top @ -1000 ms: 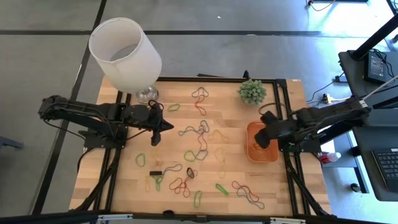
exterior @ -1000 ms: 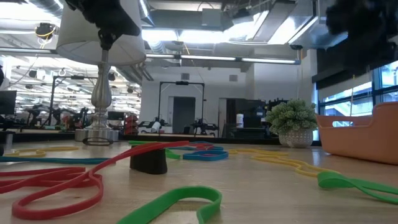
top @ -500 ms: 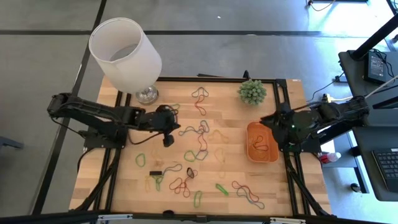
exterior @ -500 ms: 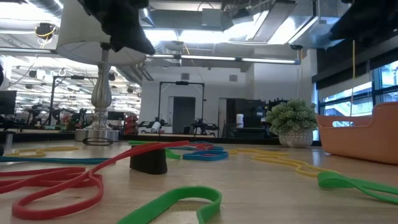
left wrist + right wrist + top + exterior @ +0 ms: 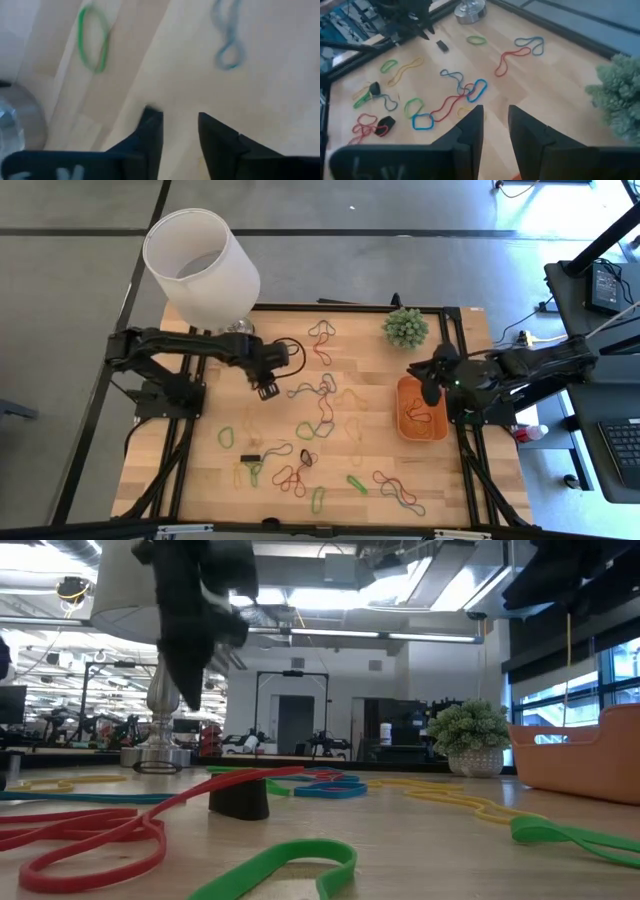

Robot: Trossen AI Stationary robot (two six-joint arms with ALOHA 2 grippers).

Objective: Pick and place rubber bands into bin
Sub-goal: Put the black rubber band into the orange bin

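Over bare wood near the lamp (image 5: 203, 268): left gripper (image 5: 266, 390) parted, holding nothing. Above the orange bin (image 5: 421, 409) at the table's right edge: right gripper (image 5: 428, 385) slightly parted, empty. Rubber bands (image 5: 320, 405) scattered mid-table; some inside bin.

Left gripper (image 5: 264, 390) fingers apart, empty, right gripper (image 5: 430, 393) fingers parted, empty

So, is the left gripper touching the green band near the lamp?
Apart. The left wrist view shows bare wood between the left gripper and the green band.
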